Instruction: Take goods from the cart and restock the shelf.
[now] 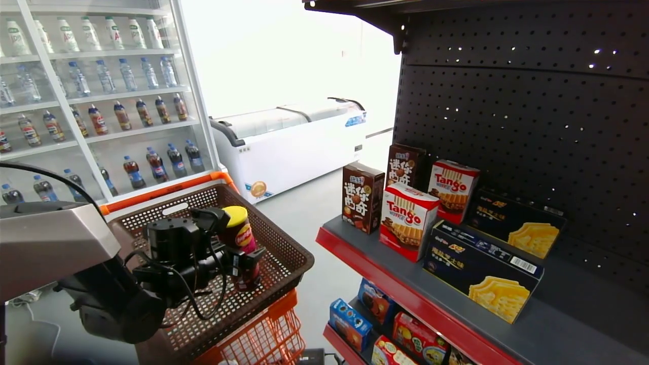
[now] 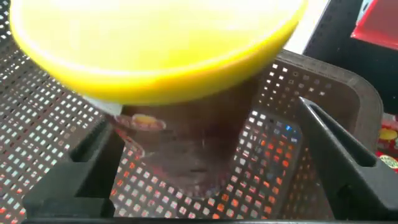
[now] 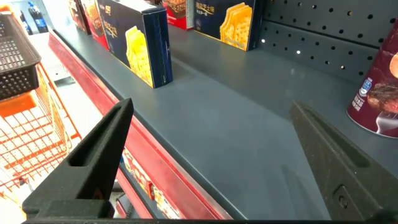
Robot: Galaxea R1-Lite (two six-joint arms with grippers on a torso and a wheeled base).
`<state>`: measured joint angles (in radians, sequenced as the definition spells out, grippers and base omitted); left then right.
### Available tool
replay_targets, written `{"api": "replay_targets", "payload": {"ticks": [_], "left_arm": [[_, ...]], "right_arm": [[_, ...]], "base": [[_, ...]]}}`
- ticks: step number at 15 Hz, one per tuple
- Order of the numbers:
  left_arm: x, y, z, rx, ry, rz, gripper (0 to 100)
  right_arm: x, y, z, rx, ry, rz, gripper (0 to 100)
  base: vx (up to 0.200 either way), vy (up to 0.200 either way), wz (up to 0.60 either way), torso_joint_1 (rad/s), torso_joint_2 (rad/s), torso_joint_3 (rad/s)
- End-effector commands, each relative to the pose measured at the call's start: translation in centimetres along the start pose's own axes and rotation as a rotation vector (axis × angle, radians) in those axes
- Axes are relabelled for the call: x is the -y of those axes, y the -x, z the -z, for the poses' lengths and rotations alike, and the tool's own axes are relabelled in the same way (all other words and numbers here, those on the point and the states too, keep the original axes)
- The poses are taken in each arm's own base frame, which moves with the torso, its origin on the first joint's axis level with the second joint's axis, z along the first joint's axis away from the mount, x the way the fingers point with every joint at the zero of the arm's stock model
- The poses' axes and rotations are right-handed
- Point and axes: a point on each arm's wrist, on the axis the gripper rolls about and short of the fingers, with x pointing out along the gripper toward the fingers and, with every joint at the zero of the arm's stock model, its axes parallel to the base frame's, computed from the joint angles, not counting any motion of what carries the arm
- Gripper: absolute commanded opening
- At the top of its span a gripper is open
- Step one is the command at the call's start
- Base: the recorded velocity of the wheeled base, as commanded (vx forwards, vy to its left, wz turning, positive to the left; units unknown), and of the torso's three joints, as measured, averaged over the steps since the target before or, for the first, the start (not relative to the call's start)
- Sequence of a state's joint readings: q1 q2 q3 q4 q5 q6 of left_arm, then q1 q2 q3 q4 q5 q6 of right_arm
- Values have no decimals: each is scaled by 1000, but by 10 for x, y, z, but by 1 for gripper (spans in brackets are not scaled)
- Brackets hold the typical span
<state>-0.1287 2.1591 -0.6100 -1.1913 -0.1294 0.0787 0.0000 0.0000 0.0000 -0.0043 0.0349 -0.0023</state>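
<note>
A chip can (image 1: 242, 238) with a yellow lid and dark red body stands upright inside the cart's brown mesh basket (image 1: 291, 253). My left gripper (image 1: 238, 246) is open around it from the side. In the left wrist view the can (image 2: 186, 143) sits between the fingers: one finger (image 2: 81, 180) lies against it, and the other (image 2: 348, 168) stands a little apart. Whether the can rests on the basket floor I cannot tell. My right gripper (image 3: 211, 107) hangs open over the grey shelf board (image 3: 249, 143), holding nothing. Another dark red can (image 3: 380, 93) stands on that board beside it.
The grey shelf (image 1: 400, 271) with a red front edge carries brown boxes (image 1: 361, 196), red-and-white wafer boxes (image 1: 408, 220) and dark blue biscuit boxes (image 1: 481, 276). Bare board lies to their right. A lower shelf holds packets (image 1: 385, 314). A chest freezer (image 1: 289, 147) and a drinks fridge (image 1: 91, 91) stand behind.
</note>
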Motion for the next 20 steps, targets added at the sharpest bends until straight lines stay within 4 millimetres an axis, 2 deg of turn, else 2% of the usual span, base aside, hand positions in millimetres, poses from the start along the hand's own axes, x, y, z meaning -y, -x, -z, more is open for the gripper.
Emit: {"api": "replay_targets", "payload": {"ticks": [1, 7, 8, 11, 12, 14, 17, 18, 20], "left_arm": [[-1, -12, 9, -7, 0, 0, 100], [2, -24, 16, -4, -3, 10, 100], [2, -25, 15, 7, -6, 9, 0], [4, -24, 16, -3, -43, 5, 0], [8, -22, 23, -47, -88, 13, 0], [13, -23, 19, -32, -107, 22, 0], [22, -16, -9, 54, -122, 42, 0], [28, -9, -26, 102, -125, 56, 0], [35, 1, -47, 103, -132, 85, 0]], "right_arm": [[0, 0, 0, 0, 1, 0, 100], [0, 0, 0, 0, 1, -2, 100], [0, 0, 0, 0, -1, -2, 100], [0, 0, 0, 0, 1, -2, 100], [0, 0, 0, 0, 1, 0, 100], [0, 0, 0, 0, 1, 0, 100], [0, 0, 0, 0, 1, 0, 100], [0, 0, 0, 0, 1, 0, 100], [0, 0, 0, 0, 1, 0, 100]], "base": [[0, 0, 0, 0, 0, 0], [0, 0, 0, 0, 0, 0], [0, 0, 0, 0, 0, 0], [0, 0, 0, 0, 0, 0], [0, 0, 0, 0, 0, 0], [0, 0, 0, 0, 0, 0], [0, 0, 0, 0, 0, 0], [0, 0, 0, 0, 0, 0], [0, 0, 0, 0, 0, 0]]}}
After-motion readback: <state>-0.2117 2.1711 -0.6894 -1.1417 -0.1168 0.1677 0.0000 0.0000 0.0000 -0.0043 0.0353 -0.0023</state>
